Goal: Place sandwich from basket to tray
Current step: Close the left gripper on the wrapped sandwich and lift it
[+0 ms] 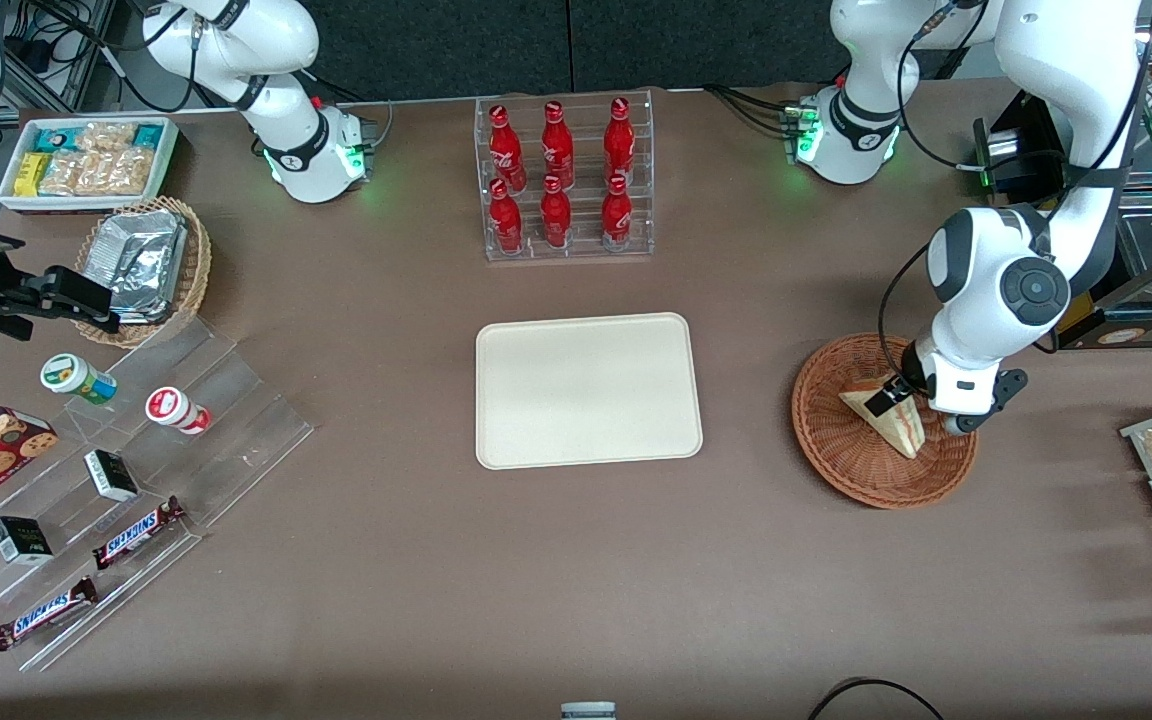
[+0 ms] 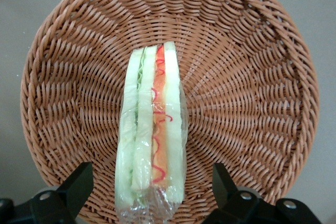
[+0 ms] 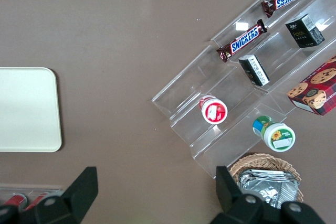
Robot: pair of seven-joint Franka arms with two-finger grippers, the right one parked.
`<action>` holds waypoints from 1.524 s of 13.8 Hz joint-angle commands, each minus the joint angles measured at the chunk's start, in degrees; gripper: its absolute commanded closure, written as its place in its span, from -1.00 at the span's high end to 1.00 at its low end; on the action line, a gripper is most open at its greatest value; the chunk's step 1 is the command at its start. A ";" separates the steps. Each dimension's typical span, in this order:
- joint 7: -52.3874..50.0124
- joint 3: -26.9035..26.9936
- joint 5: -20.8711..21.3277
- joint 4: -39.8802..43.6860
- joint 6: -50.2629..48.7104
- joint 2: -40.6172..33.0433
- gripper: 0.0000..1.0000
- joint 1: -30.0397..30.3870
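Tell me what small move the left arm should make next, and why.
Probably lower the end effector to the sandwich: its fingers stand open above the wedge, which lies in the basket, and the tray holds nothing yet.

left arm bent down low, wrist pointing downward, gripper (image 2: 152, 192) fingers (image 2: 79, 182) spread wide apart

A mock shop counter: cola bottles (image 1: 561, 175) in a rack, Snickers bars (image 1: 137, 531) on acrylic steps.

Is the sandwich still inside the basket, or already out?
Inside: the sandwich lies in the basket, below the open gripper's fingers.
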 commanded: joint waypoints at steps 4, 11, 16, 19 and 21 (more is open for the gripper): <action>-0.75 0.15 -0.52 -0.77 1.60 1.56 0.99 -0.21; -2.07 0.15 -0.25 0.11 0.29 0.95 -0.64 -0.21; -1.89 -0.03 0.89 11.59 -17.60 -0.36 -0.72 -0.65; -2.07 -0.29 2.47 22.31 -31.93 -0.98 -0.72 -3.45; -2.16 -0.29 2.38 28.56 -38.71 -0.54 -0.72 -6.35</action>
